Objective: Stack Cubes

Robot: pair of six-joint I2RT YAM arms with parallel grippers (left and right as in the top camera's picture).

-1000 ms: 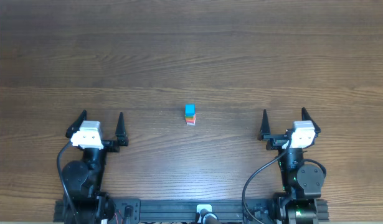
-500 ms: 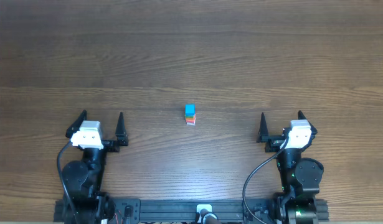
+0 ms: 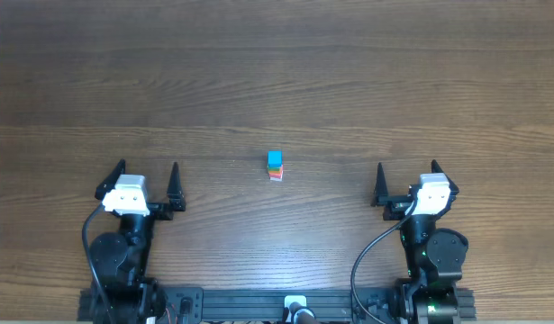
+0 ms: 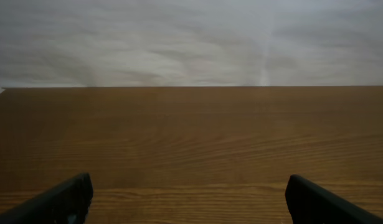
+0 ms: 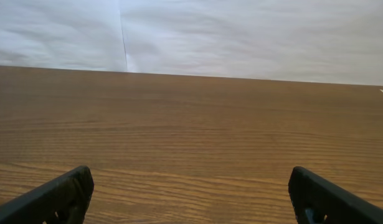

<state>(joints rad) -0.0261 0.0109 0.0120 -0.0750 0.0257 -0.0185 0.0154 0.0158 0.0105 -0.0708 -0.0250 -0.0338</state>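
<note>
The brown wooden desk [image 3: 277, 72] spreads out ahead of both arms. The left gripper [image 3: 148, 166] hovers well above the desk near its own base with its fingers spread wide and nothing between them. The right gripper [image 3: 407, 166] sits the same way, wide open and empty. The stack of cubes [image 3: 275, 166] stands on the desk between the two grippers, well apart from each and about as far forward as their fingertips. A blue cube [image 3: 275, 159] tops the stack. The reddish layers beneath it are too small to tell apart.
</note>
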